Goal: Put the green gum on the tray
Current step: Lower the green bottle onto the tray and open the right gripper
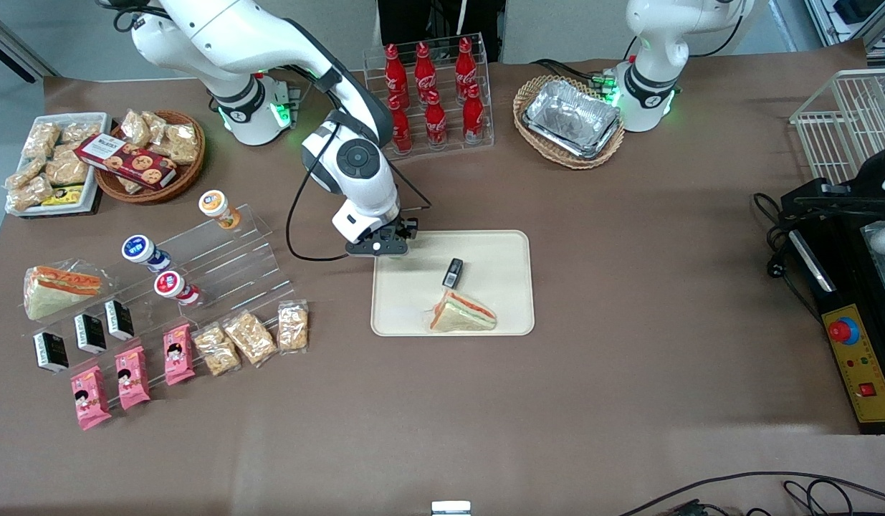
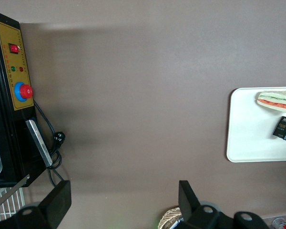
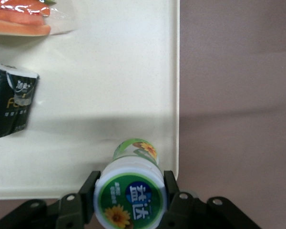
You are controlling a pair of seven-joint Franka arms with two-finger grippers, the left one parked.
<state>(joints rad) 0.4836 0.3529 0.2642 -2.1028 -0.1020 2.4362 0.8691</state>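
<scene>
Gripper clamped on green gum, over the tray corner farthest from the sandwich; lowering and release remain.

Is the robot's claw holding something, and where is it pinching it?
Yes. The gripper, over a corner of the tray, holds the green gum. Its jaws pinch the bottle on two sides, just under the white lid.
</scene>
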